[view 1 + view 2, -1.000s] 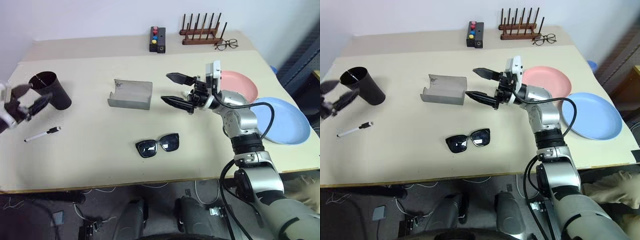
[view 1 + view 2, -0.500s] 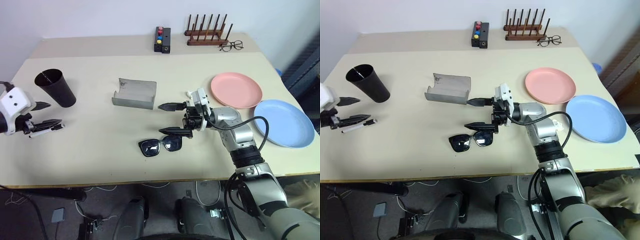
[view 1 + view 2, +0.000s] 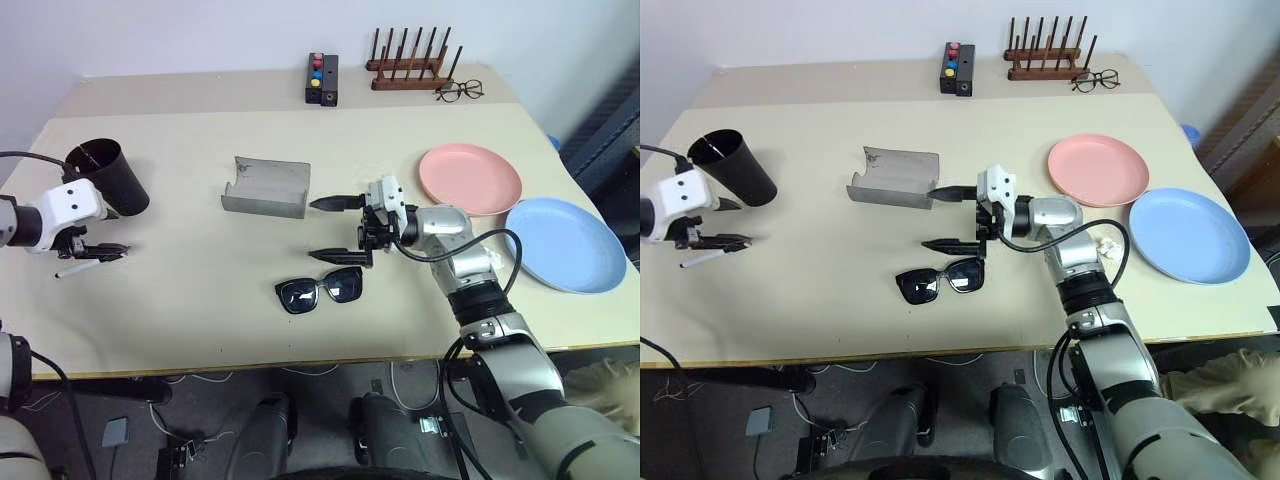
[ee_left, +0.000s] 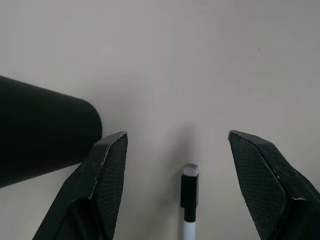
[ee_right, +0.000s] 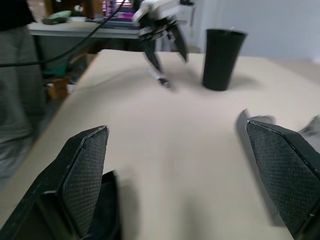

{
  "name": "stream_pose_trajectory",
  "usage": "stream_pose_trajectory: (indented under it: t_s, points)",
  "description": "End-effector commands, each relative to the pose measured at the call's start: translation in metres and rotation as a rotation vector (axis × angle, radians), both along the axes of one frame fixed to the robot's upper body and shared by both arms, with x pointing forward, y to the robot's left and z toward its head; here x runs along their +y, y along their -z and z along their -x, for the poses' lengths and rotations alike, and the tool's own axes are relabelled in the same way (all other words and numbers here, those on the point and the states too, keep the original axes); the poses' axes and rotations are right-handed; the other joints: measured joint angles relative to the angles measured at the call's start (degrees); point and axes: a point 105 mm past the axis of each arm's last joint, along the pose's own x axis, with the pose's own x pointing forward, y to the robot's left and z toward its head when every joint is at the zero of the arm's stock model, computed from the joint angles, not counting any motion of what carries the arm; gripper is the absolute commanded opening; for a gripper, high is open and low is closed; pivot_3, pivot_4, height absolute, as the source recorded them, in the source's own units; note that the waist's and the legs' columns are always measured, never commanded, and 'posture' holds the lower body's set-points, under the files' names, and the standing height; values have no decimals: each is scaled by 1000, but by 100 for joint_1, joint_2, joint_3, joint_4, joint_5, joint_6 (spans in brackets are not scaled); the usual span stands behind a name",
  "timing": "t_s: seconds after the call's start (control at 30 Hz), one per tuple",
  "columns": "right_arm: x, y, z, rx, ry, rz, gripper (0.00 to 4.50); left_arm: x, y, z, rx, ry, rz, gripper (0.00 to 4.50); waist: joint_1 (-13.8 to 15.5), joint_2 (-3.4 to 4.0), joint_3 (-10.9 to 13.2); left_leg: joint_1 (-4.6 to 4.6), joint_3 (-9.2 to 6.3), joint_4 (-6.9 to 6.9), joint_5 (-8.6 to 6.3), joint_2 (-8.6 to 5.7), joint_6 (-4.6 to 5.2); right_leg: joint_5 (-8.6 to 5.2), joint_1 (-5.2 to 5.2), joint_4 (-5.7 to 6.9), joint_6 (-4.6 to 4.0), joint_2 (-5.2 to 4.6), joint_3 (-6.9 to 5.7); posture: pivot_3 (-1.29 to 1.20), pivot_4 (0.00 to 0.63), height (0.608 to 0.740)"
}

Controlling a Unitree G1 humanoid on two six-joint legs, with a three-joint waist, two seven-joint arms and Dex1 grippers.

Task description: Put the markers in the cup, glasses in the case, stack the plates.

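A: Where are the claws?

B: The left claw (image 3: 100, 249) hangs part open over the white marker with black ends (image 3: 82, 267), not touching it. The tall black tapered plastic cup (image 3: 106, 178) stands just at its twelve o'clock.

A: And the right?

B: The right claw (image 3: 331, 229) gapes empty above the beige tabletop (image 3: 190, 300). The black thick-framed sunglasses (image 3: 319, 290) lie at its six o'clock, the grey open case (image 3: 265, 187) at ten, and the salmon pink plate (image 3: 470, 178) and light blue plate (image 3: 565, 244) around three.

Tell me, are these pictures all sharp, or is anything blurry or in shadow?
Both eye views are evenly lit and sharp, with soft shadows under the sunglasses and cup. Left wrist view: crisp, the marker casting a faint shadow. Right wrist view: the case edge and the far left claw look smeared.
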Motion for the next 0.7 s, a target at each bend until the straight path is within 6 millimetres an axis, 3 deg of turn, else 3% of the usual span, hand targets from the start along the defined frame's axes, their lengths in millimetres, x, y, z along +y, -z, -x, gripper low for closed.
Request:
stream_pose_trajectory:
  t_s: [0.03,0.43,0.7]
  points:
    - [3,-16,-4,-66,19,-45,4500,10,-7,-1,-21,-30,-77,3251,3,0,0,0,0,0,0,0,0,0,0,1,0,0,0,0,150,740]
    - [6,-20,-5,-77,21,-66,4500,32,-9,-3,77,-126,-328,3251,5,-5,2,0,-2,5,0,-3,0,0,0,11,1,0,0,0,150,740]
    - [5,-19,-4,-71,23,-69,4500,28,5,6,206,-97,-331,3251,-2,-5,2,0,-2,2,0,-2,0,-1,-5,14,2,0,1,0,150,740]
